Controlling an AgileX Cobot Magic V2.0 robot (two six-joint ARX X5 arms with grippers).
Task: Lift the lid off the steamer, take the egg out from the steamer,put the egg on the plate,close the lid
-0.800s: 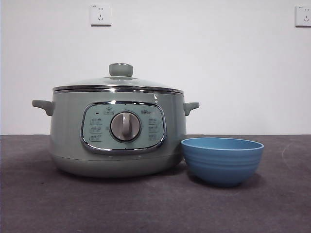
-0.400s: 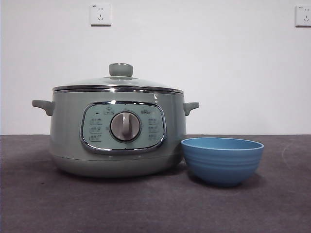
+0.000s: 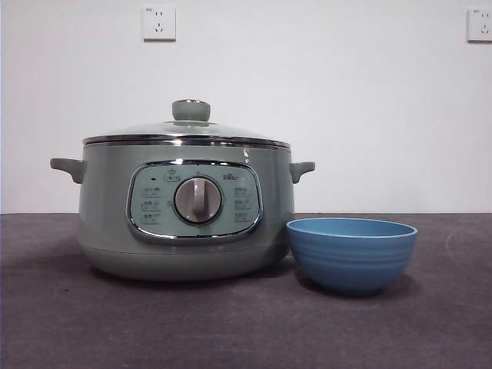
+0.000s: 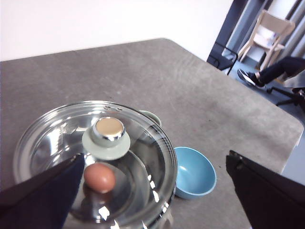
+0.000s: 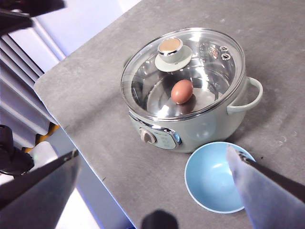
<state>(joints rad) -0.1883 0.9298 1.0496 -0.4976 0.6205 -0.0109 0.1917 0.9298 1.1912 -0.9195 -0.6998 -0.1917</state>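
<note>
My left end effector hangs open, well above the lid. The egg seems to lie under the glass. My right end effector, open too, is high over the plate.

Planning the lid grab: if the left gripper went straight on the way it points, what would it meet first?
Probably the lid: the left gripper, jaws open, looks down over its glass beside the knob. Depth is unclear.

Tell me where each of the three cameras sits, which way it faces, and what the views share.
Front view: low at table height, level at the steamer, with the plate beside it; no arm shows.
Left wrist view: above, looking down through the lid at the egg; left gripper open.
Right wrist view: high over the table edge; right gripper open.
Shared: steamer, lid, plate.
</note>
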